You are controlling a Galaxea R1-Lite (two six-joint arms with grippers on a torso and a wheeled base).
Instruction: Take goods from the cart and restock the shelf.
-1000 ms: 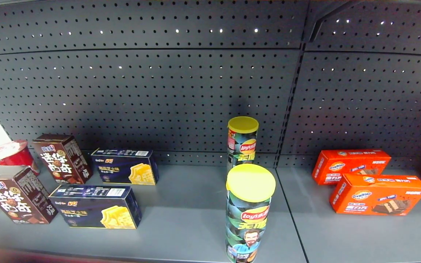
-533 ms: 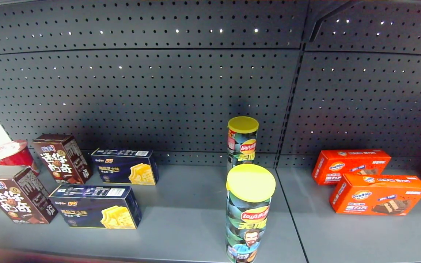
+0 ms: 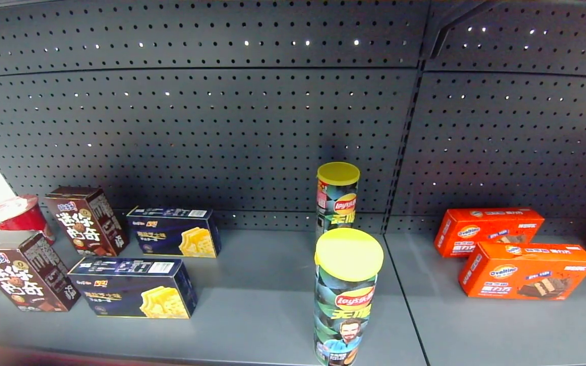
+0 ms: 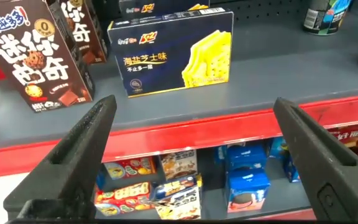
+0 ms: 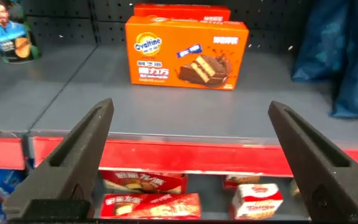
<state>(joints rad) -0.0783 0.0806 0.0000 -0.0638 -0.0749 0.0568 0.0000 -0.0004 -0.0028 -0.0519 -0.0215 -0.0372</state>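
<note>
The grey shelf (image 3: 262,284) holds two yellow-lidded chip cans, one in front (image 3: 346,297) and one behind (image 3: 337,195). Left of them lie two dark blue cracker boxes (image 3: 135,287) (image 3: 173,231) and two brown cookie boxes (image 3: 23,269) (image 3: 87,218). Two orange boxes (image 3: 524,269) (image 3: 486,230) sit on the right section. My left gripper (image 4: 197,155) is open, held in front of the shelf's red edge (image 4: 185,134), facing the front blue cracker box (image 4: 173,53). My right gripper (image 5: 197,155) is open too, facing the front orange box (image 5: 185,53). Both hold nothing.
Red cups (image 3: 21,216) stand at the far left. A dark blue bag (image 5: 344,56) lies right of the orange boxes. A perforated back panel (image 3: 222,127) closes the shelf. Bare shelf lies between the blue boxes and the cans. A lower shelf holds more packaged goods (image 4: 173,193).
</note>
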